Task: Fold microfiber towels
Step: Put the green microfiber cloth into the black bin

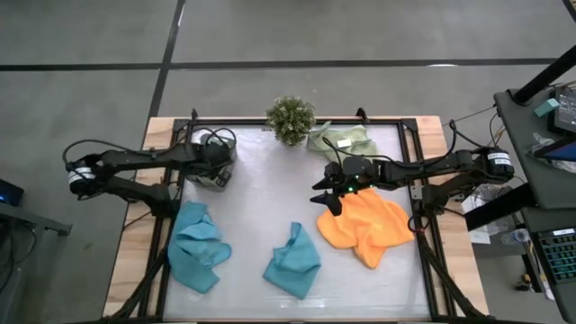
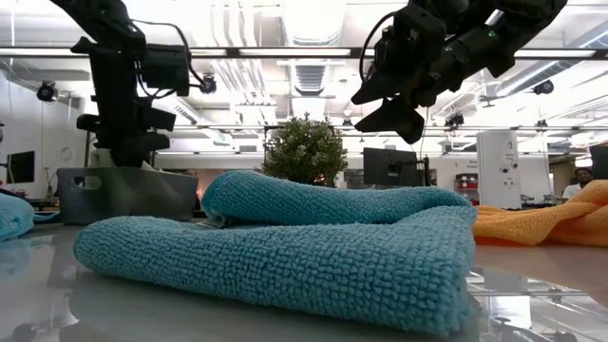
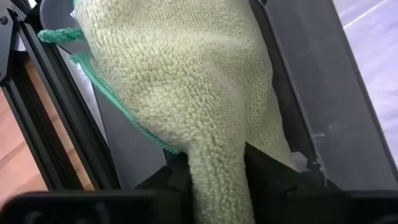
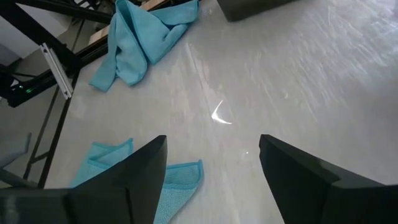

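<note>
White and shiny, the table holds soft, light towels that flop and bend, so a corner or an edge looks like the best place to pinch one. The left pincer is over the grey tray at the far left and grips a pale green towel. The right pincer hangs open and empty by the orange towel. Two blue towels lie near the front, and another green towel lies far back. Only the left wrist view shows the grip. The low view shows the plant.
</note>
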